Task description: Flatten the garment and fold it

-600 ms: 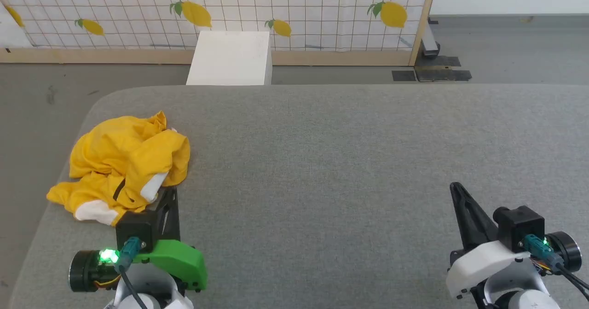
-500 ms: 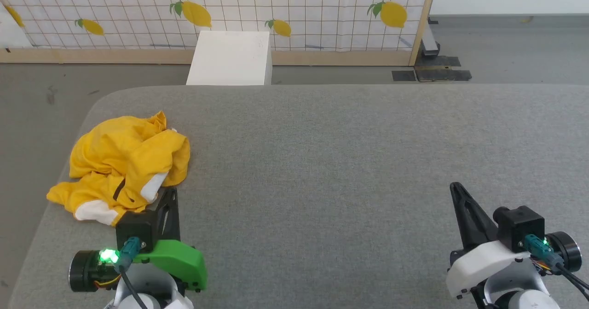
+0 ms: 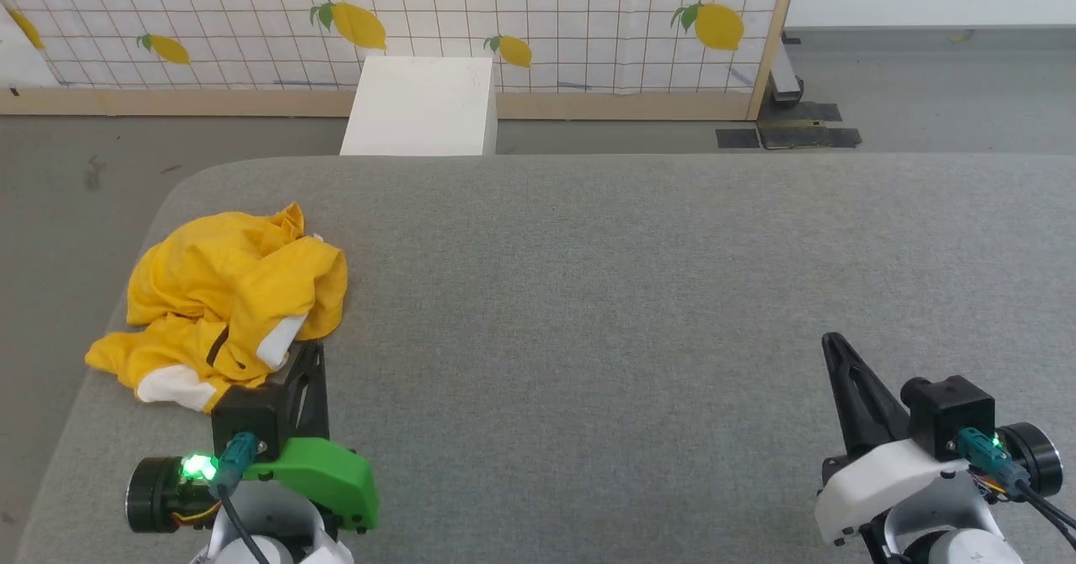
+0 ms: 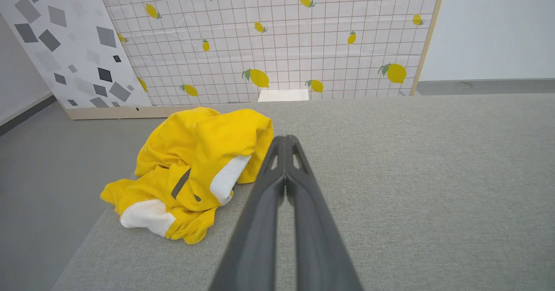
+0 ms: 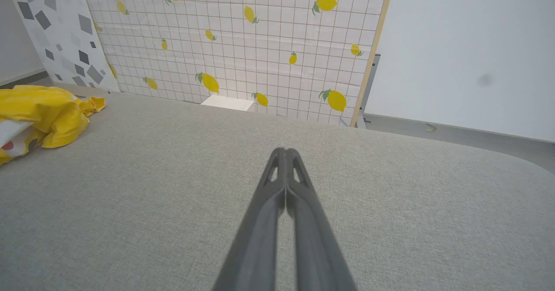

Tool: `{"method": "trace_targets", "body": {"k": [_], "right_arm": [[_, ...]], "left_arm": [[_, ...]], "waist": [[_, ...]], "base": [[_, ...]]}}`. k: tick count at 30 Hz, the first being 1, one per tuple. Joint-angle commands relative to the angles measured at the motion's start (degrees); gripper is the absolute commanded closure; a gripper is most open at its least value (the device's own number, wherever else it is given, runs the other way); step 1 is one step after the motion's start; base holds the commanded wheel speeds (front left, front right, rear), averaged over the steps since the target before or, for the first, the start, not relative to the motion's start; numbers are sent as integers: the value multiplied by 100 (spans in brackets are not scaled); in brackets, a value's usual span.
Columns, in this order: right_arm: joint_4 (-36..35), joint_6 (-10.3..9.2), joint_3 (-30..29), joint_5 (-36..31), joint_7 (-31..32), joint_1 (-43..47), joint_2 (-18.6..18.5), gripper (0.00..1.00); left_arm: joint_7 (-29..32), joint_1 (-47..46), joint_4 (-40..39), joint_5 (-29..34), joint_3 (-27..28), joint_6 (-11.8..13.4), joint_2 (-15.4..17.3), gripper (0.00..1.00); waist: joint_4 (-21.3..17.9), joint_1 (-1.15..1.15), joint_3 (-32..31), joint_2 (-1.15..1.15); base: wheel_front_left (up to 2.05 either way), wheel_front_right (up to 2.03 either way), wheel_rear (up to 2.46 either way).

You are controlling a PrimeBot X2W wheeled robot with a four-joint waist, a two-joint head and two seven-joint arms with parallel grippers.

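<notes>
The garment (image 3: 227, 295) is a bright yellow T-shirt with white patches and a black line, lying crumpled in a heap on the left of the grey padded table (image 3: 605, 295). In the left wrist view the garment (image 4: 195, 165) sits just left of my left gripper (image 4: 285, 140), which is shut and holds nothing. From the head view my left gripper (image 3: 313, 350) stands right beside the heap's near right edge. My right gripper (image 3: 832, 344) rests at the lower right, far from the cloth, shut and empty. The right wrist view has the garment (image 5: 43, 113) at its far left, with my right gripper (image 5: 285, 152) over bare table.
A white box (image 3: 420, 106) stands on the floor behind the table's far edge. A lemon-print grid panel (image 3: 403, 18) with a wooden frame closes off the back. The table's rounded left edge (image 3: 101, 362) runs close by the heap. Grey floor lies beyond.
</notes>
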Motion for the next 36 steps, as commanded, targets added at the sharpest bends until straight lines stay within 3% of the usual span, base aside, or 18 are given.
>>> {"method": "trace_targets", "body": {"k": [1, 14, 15, 36], "right_arm": [[-29, -10, 8, -36, 2, -96, 16, 100], [-29, -10, 8, -36, 2, -96, 16, 100], [1, 0, 0, 2, 0, 0, 0, 0], [54, -1, 2, 70, -125, -1, 0, 0]], "left_arm": [[7, 62, -17, 60, 16, 38, -19, 100], [7, 62, -17, 60, 16, 38, -19, 100], [0, -1, 0, -1, -2, 0, 0, 0], [-186, -78, 191, -183, -205, 129, 24, 0]], "waist": [[0, 0, 0, 0], [0, 0, 0, 0], [0, 0, 0, 0], [166, 0, -62, 0]], "base": [[0, 0, 0], [0, 0, 0], [0, 0, 0], [0, 0, 0]]}}
